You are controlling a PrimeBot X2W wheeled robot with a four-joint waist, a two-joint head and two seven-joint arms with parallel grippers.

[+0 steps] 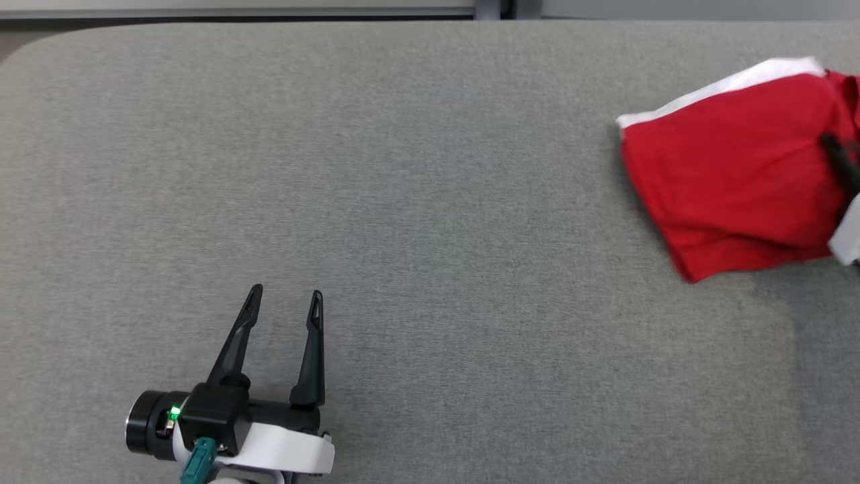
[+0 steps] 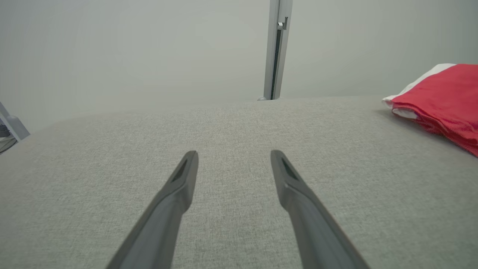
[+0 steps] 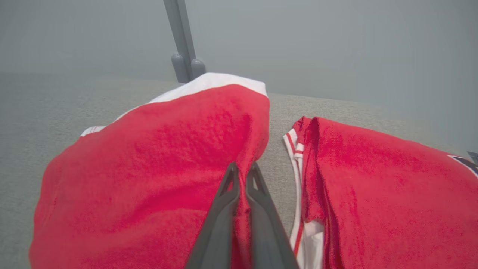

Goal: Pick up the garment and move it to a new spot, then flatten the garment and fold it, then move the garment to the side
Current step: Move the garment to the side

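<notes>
I am near the end of the job. My right gripper [image 3: 243,168] is closed on a raised fold of the red garment [image 1: 725,181], its two fingers pressed together with a ridge of cloth pinched between them. The move to a new spot, the flattening and the folding are the parts of the task I would count as done.

The garment lies at the far right of the grey surface [image 1: 430,202], running off the edge of the head view. It is folded rather than spread. One mound rises around my fingers, and a second red garment with white edging [image 1: 725,86] lies just beside it with a strip of bare surface between. I cannot tell whether any of the cloth is off the surface yet.

My left gripper [image 1: 286,292] is wide open and holds nothing. It sits low over the near left of the surface, well apart from the garment.

Only the move to the side is left to do. I have to finish moving the folded garment to the right side. Then I let go of it there.
</notes>
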